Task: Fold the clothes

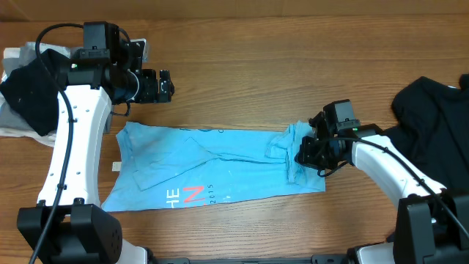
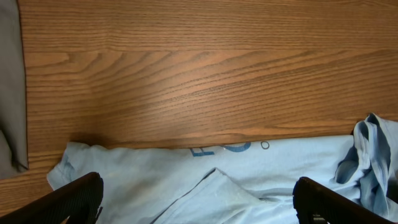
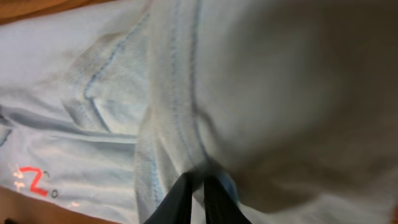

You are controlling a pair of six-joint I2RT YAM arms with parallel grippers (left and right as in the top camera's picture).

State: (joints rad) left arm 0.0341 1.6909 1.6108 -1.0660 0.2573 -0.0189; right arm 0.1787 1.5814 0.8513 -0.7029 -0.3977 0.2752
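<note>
T-shirt (image 1: pixel 212 165) flat on table (image 1: pixel 293 51); larger garment (image 1: pixel 432 110) right of it; perhaps more cloth (image 1: pixel 15 125) far left.

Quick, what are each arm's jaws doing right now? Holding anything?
Left gripper: jaws wide open, holding nothing.
Right gripper: jaws shut on a fold of the light blue T-shirt.

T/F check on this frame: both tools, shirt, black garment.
1. Right tool pinches the shirt. True.
2. Left tool is shut on the shirt. False: it is open and holds nothing.
3. Black garment lies on the shirt. False: it lies apart from it.
4. Red lettering shows on the shirt. True.
</note>
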